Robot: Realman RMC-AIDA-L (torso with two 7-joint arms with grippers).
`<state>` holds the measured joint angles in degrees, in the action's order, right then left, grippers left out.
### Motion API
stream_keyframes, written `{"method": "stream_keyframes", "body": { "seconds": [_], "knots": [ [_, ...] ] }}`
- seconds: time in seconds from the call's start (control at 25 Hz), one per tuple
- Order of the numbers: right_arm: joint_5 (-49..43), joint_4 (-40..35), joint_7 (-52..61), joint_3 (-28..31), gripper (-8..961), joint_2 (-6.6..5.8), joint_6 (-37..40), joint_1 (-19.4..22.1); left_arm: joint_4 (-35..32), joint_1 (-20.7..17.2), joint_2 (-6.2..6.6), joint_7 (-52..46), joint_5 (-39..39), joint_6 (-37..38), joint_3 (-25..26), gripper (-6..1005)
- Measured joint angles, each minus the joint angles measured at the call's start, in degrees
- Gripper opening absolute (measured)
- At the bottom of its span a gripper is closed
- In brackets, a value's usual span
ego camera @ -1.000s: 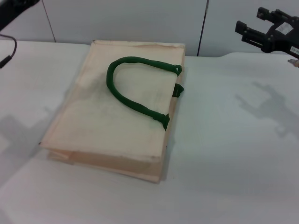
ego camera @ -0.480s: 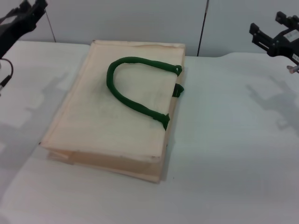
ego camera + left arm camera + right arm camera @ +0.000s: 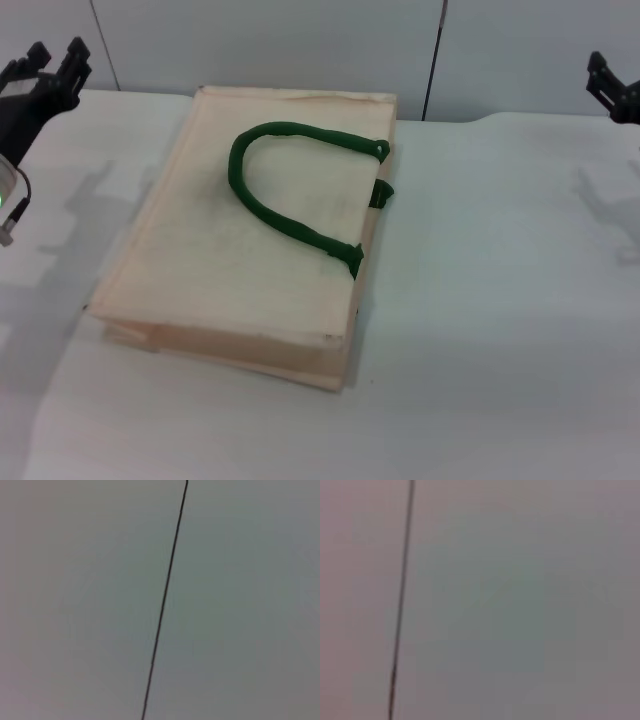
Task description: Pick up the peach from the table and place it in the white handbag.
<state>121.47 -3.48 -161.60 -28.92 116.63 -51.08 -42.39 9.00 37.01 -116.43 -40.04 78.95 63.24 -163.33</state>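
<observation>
The white handbag (image 3: 250,240) lies flat on the white table (image 3: 500,300), its mouth toward the right. One dark green rope handle (image 3: 275,205) loops on top of it. The peach is not in view. My left gripper (image 3: 45,75) hangs at the far left edge of the head view, above the table's back left corner. My right gripper (image 3: 612,90) shows only partly at the far right edge, raised above the back right of the table. Both wrist views show only a plain grey wall with a thin dark seam (image 3: 165,600).
A grey panelled wall (image 3: 300,40) stands behind the table. A cable (image 3: 15,205) hangs below my left arm at the left edge. Bare tabletop lies to the right of the bag and in front of it.
My left gripper has come into view and dropped lower at the left edge. My right gripper has moved right, almost out of view. The bag has not moved.
</observation>
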Motion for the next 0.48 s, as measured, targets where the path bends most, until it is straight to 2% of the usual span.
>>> {"method": "stream_keyframes", "body": {
  "seconds": [0.28,0.48],
  "knots": [
    [0.49,0.10,-0.09,0.07,792,0.00,0.97,0.15,-4.71,-1.73,-0.11,11.91,3.57,-0.36,0.02,547],
    [0.54,0.20,-0.07,0.13,792,0.00,1.10,0.41,-5.58,-1.92,-0.11,13.32,4.08,-0.39,0.03,548]
  ]
}}
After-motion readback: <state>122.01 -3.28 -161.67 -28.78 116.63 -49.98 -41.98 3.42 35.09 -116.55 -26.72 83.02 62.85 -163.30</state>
